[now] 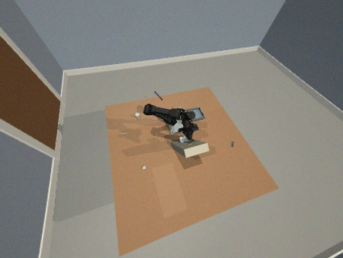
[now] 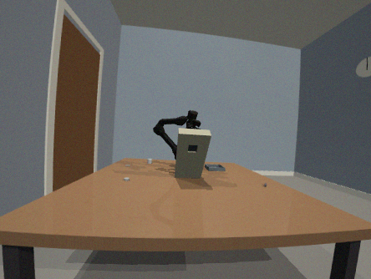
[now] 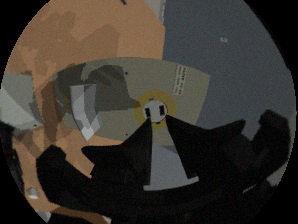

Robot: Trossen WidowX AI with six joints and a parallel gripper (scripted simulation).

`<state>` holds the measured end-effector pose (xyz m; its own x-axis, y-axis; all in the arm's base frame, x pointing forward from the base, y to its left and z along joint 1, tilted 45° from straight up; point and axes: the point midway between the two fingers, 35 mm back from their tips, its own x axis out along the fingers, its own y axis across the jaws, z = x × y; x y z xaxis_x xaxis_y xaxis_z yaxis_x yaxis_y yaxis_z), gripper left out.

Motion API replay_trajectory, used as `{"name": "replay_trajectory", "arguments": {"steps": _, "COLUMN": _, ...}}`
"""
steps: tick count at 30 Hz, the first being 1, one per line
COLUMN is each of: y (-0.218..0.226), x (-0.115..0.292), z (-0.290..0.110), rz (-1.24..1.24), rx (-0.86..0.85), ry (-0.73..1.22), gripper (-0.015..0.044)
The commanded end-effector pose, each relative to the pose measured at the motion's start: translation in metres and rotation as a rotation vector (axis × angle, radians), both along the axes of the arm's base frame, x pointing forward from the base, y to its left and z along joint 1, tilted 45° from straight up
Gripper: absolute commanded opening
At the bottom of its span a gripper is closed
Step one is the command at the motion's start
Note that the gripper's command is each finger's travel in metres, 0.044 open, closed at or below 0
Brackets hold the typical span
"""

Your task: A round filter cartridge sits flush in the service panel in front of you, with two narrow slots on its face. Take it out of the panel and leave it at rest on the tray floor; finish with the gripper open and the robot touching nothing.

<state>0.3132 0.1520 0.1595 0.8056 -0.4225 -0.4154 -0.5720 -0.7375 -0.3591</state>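
The service panel [image 1: 195, 150] [image 2: 192, 156] [image 3: 116, 119] is a beige box standing on the brown table. The round filter cartridge [image 3: 156, 110], pale with a yellowish ring and two dark slots, sits flush in the panel's upright face on the arm's side in the wrist view. My gripper [image 1: 186, 139] [image 2: 193, 124] [image 3: 157, 119] is in front of that face, fingers narrowed and pointing at the cartridge, with nothing between them. I cannot tell whether the fingertips touch the cartridge. The blue-grey tray [image 1: 198, 114] [image 2: 215, 168] lies on the table behind the panel, beside the arm.
A small white cylinder [image 1: 137, 115] [image 2: 149, 160], two small pale bits [image 1: 144, 168] [image 1: 124, 134] [image 2: 126, 179], a dark peg [image 1: 232, 144] [image 2: 265, 184] and a dark bar [image 1: 157, 95] lie scattered on the table. A brown door is at the left wall.
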Motion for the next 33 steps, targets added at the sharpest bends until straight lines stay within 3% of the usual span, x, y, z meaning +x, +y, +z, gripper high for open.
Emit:
{"name": "replay_trajectory", "arguments": {"steps": 1, "y": -0.004, "x": 0.006, "z": -0.004, "rz": 0.002, "rx": -0.003, "ry": 0.006, "gripper": 0.0102}}
{"name": "replay_trajectory", "arguments": {"steps": 33, "y": -0.012, "x": 0.02, "z": -0.011, "rz": 0.004, "rx": -0.007, "ry": -0.001, "gripper": 0.0102}}
